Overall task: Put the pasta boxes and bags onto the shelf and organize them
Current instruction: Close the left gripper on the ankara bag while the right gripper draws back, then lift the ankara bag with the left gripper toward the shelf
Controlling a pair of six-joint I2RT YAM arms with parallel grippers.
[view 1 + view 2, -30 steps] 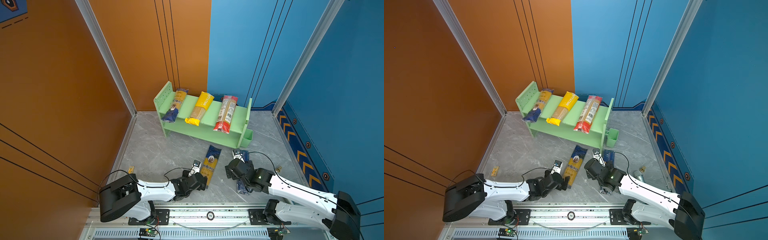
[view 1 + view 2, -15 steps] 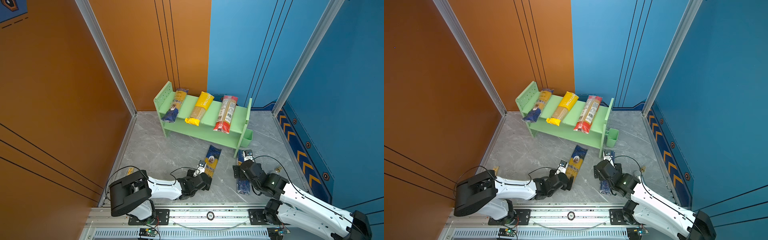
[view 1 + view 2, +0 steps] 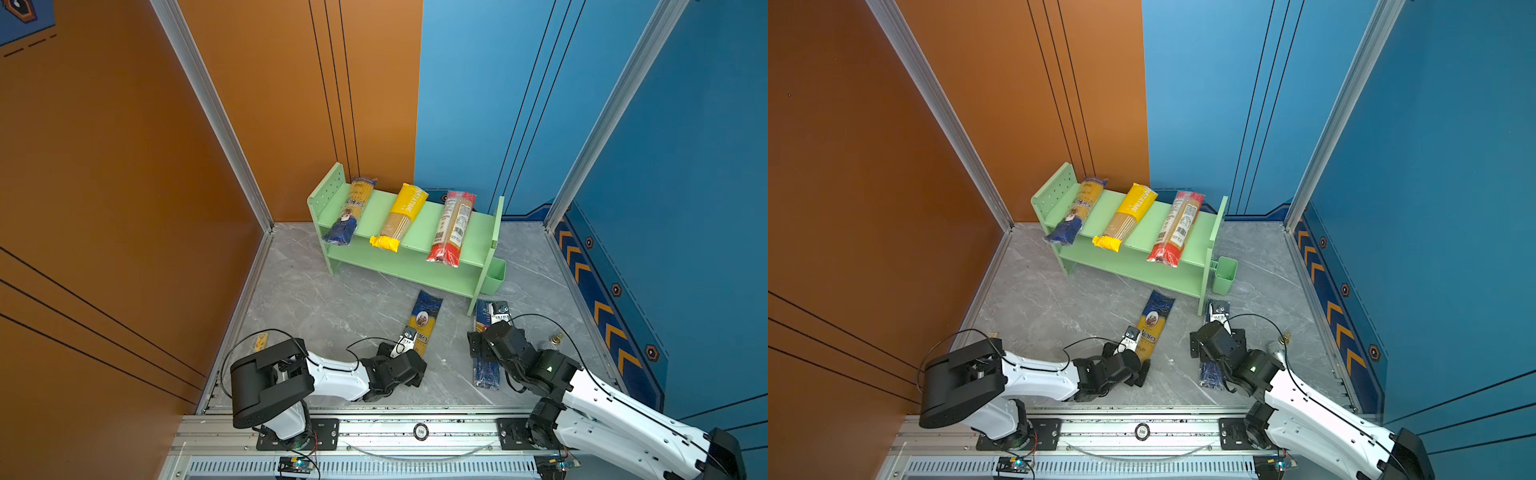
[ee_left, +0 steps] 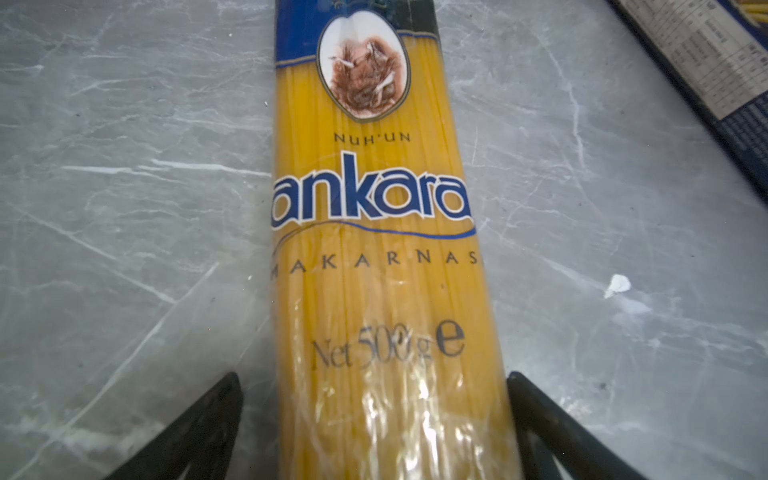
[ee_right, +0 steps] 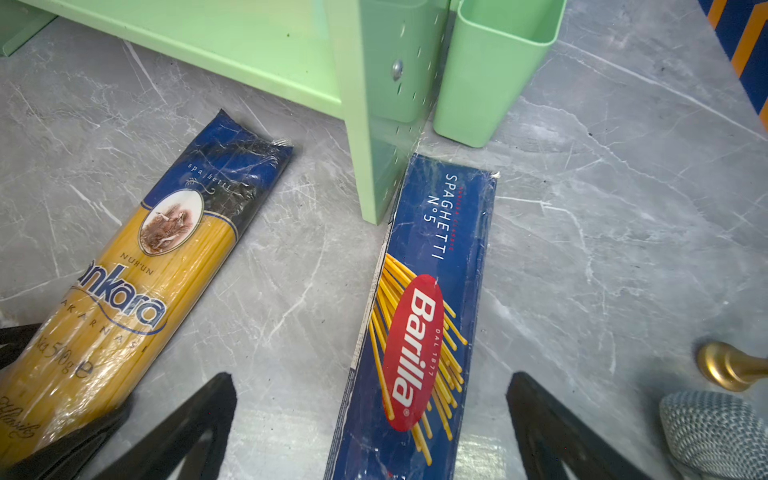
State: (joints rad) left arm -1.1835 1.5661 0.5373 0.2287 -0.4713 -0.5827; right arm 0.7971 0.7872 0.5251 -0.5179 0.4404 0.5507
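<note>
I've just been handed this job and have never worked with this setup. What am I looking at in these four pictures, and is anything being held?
You see two white robot arms, each ending in a two-finger gripper. Both top views come from one camera head above, looking down on the whole scene. The other two pictures come from cameras on the wrists, looking out between the jaws.

On the top tier of the green shelf lie three pasta packs: a yellow-and-blue bag, a yellow bag and a red-ended clear bag. On the grey surface in front lie an Ankara spaghetti bag and a Barilla box.

The left gripper is open, with its jaws either side of the Ankara spaghetti bag. The right gripper is open, with the Barilla box between its jaws in its wrist view. Nothing is held yet.
</note>
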